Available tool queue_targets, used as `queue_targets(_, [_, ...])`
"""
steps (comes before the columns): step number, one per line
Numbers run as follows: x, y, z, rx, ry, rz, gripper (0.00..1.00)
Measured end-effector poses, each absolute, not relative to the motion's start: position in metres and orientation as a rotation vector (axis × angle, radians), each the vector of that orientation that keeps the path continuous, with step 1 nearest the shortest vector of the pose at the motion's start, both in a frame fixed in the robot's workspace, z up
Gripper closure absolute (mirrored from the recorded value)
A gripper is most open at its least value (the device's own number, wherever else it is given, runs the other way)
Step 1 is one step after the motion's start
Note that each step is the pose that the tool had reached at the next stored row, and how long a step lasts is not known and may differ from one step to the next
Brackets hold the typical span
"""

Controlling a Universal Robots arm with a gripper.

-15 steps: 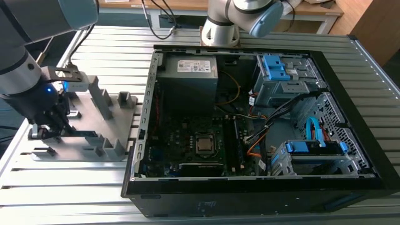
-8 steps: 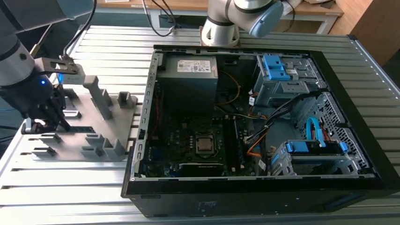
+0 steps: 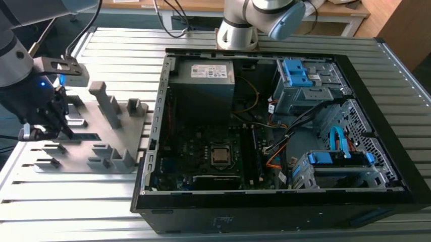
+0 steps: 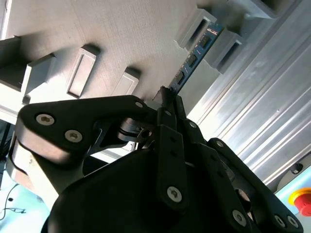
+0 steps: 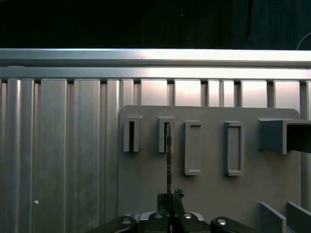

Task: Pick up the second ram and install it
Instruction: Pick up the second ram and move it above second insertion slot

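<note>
- Ram (image 3: 82, 136) (image 4: 192, 60) (image 5: 168, 160): held in the gripper above the grey holder plate (image 3: 77, 152) (image 5: 209, 194), at 9 o'clock from the open case (image 3: 269, 217) in the exterior view, well apart from it.
- In the first wrist view the ram shows edge-on as a thin dark line. Its far end is free, above the small grey blocks (image 5: 161, 138), and its near end is between the gripper's fingertips.
- Gripper (image 3: 62, 132) (image 4: 167, 99) (image 5: 170, 198): pressed together, pinching the near end of the ram. In the second wrist view the black chips run away from the fingertips toward the blocks.
- Other grey blocks stand on the plate around the ram, one tall one (image 3: 108, 103) at 1 o'clock from the gripper.
- The plate rests on the ribbed metal table (image 3: 67, 212).
- The case lies on its side at 3 o'clock from the plate, its motherboard (image 3: 195, 143) showing.
- Power supply (image 3: 202, 75): at 12 o'clock inside the case, beyond the motherboard.
- Arm base (image 3: 237, 30): on the table past the case, at 12 o'clock.
</note>
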State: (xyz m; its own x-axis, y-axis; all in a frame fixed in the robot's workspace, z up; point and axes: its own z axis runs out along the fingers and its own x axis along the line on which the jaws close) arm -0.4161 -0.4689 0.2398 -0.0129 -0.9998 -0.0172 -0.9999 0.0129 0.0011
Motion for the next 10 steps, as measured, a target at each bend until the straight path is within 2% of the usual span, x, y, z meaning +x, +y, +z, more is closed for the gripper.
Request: queue_targets(10, [-0.416,-0.469,0.252,-2.199,2.227,0.02,0.86])
